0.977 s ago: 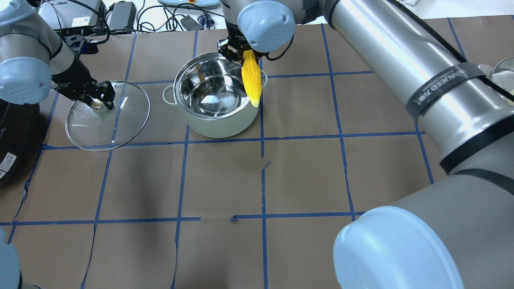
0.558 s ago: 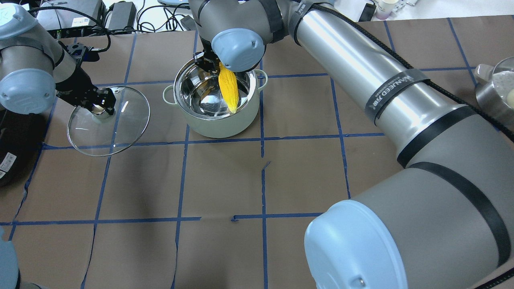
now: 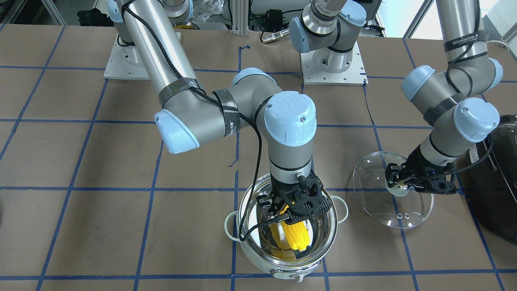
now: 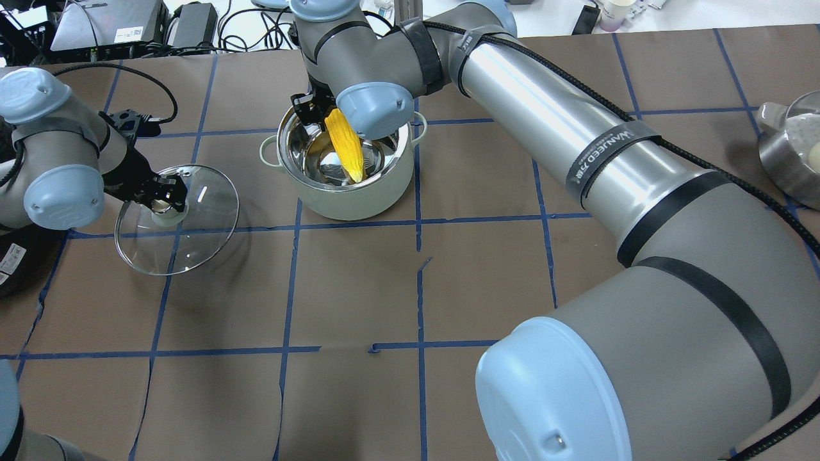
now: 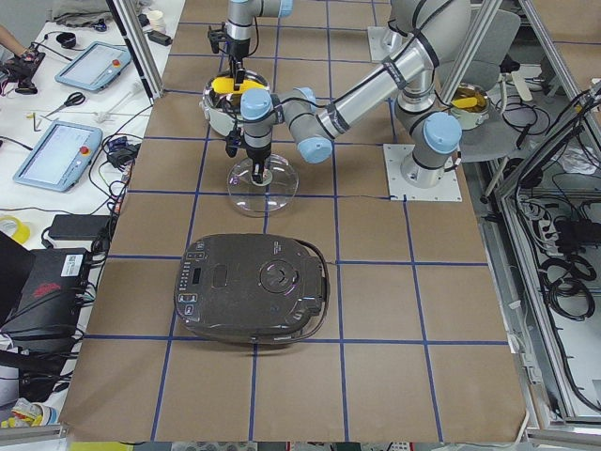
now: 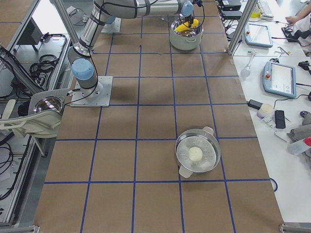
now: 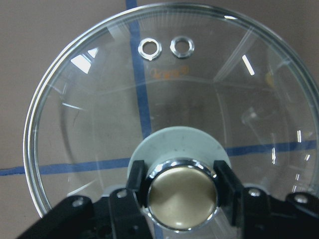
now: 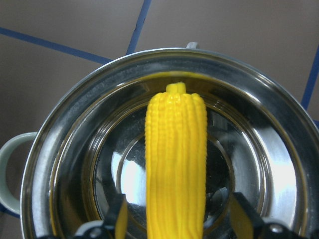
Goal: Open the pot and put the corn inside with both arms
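The pot (image 4: 349, 202) stands open at the table's far middle, its steel inside empty but for the corn. My right gripper (image 4: 320, 115) is opening to let go of the yellow corn (image 4: 346, 144), tilted, tip down, inside the pot's rim. The front view shows the right gripper (image 3: 293, 206), the corn (image 3: 295, 236) and the pot (image 3: 262, 268). The right wrist view shows the corn (image 8: 175, 164) over the pot's bottom (image 8: 65, 129). My left gripper (image 4: 163, 202) is shut on the knob (image 7: 182, 196) of the glass lid (image 4: 192, 237), held tilted to the pot's left.
A black appliance (image 5: 252, 301) lies on the table's left end, close to the lid; its edge shows in the overhead view (image 4: 13, 256). A second steel pot with a white ball (image 6: 197, 154) stands at the right end. Cables and power bricks (image 4: 192, 25) lie past the far edge.
My right gripper has carried the corn left from the pot's right rim to over its middle and lowered it inside. My left gripper has shifted the lid a little nearer.
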Motion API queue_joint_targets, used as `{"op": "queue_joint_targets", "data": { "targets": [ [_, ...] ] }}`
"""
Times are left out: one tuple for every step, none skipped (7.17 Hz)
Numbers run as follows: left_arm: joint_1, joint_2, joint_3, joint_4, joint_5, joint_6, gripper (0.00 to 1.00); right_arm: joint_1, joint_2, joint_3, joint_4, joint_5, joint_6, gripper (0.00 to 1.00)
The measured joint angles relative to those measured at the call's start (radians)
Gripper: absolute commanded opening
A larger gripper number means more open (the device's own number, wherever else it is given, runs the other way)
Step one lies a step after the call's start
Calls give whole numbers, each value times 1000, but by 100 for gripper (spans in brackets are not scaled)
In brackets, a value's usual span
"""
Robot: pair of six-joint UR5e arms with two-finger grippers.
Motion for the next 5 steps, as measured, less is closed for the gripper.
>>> {"op": "queue_joint_targets", "data": {
  "targets": [
    [5,-7,-8,7,-1,-4,9,-1,-5,7,-1,-1,-20,100],
    [7,-13,-11,9,-1,-6,99,-5,-16,11,6,-4,-33,100],
    [7,-19,-12,10,0,-6,100,-16,-38,14,36,-9,-43,100],
    [8,-25,-10,10,1,-5,100,-40,-78,17,100,-14,-48,100],
    [7,-28,-8,9,2,-3,100,-77,-127,19,183,-17,-55,100]
  ]
}}
